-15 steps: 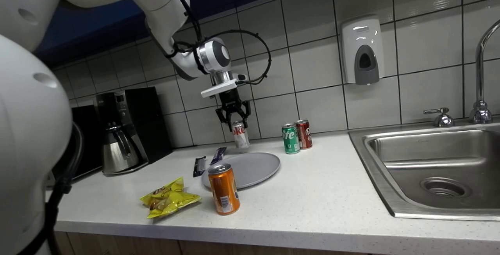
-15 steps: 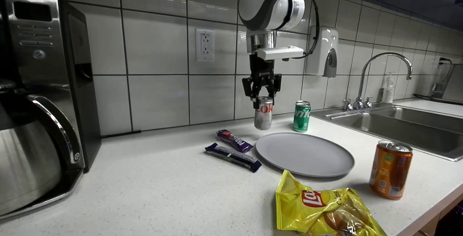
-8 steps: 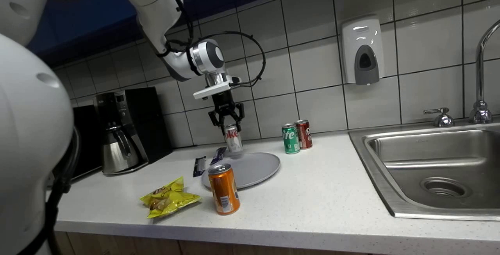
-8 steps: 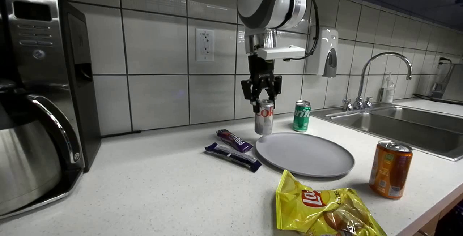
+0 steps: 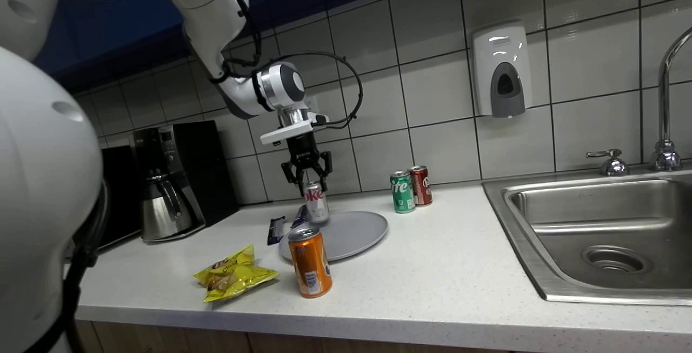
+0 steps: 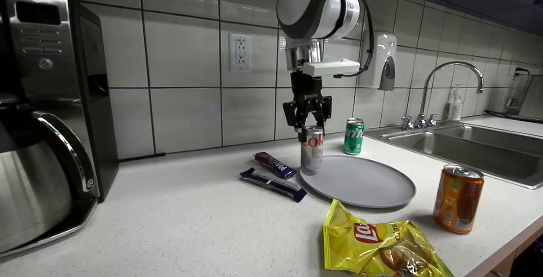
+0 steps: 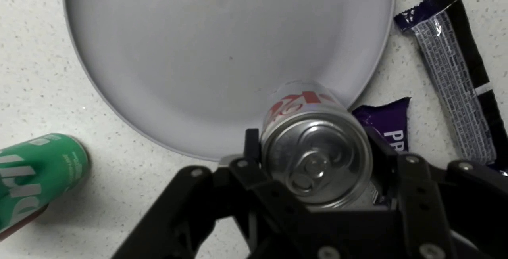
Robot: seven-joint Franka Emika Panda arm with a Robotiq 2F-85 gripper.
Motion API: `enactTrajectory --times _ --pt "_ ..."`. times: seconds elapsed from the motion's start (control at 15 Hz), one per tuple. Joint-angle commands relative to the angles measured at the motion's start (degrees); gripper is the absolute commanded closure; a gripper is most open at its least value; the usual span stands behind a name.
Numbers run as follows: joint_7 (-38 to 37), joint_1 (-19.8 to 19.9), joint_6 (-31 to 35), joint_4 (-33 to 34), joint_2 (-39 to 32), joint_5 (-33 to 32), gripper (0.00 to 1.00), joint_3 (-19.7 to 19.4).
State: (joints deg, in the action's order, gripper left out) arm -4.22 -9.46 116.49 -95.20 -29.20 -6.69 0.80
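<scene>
At the left edge in an exterior view, broad white link of the robot arm [image 5: 43, 196]. Next, black-and-steel coffee maker [image 6: 97, 111] with metal carafe [image 6: 34, 188], on the speckled white counter [image 5: 459, 266] before a tiled wall [image 5: 432, 88]; on the tile, power outlet [image 6: 240, 52]. Toward the front, yellow Lay's chip bag [image 5: 235, 277], crumpled, lying on the counter. Behind the bag, dark-wrapped snack bar [image 6: 273, 185] and purple protein bar [image 6: 275, 165], both lying at a slant, each with an end close to the rim of the round gray plate [image 6: 365, 181].

Right of the bars, black end effector [image 6: 313, 133], directed downward. Spreads its fingers partway, to the width of a silver Coke can [image 6: 312, 158], and clasps this can by its upper sides, one finger against each in the wrist view. Holds the can upright over the plate, just inside the rim on the side toward the wall. Cannot tell contact with the plate from a slight gap beneath the base.

In the foreground, orange soda can [image 5: 311, 266], upright on the counter, near the plate but apart from it in an exterior view. Farther right, green Sprite can [image 5: 403, 192] and dark red soda can [image 5: 423, 186], both upright, just beside each other and near the wall. Above, white soap dispenser [image 5: 501, 72] with gray panel, mounted on the tile. At far right, stainless-steel sink [image 5: 520, 234], set into the counter, with chrome faucet [image 5: 665, 104] rising at its back edge and curving forward.
</scene>
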Motion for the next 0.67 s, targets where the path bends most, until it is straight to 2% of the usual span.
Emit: enactTrajectory --times 0.0,0.6 --pt "-0.55 0.02 -1.39 -2.55 2.64 -0.9 0.61 0.75" --pt "-0.47 -0.4 -1.51 -4.96 3.49 -1.42 0.61 0.93"
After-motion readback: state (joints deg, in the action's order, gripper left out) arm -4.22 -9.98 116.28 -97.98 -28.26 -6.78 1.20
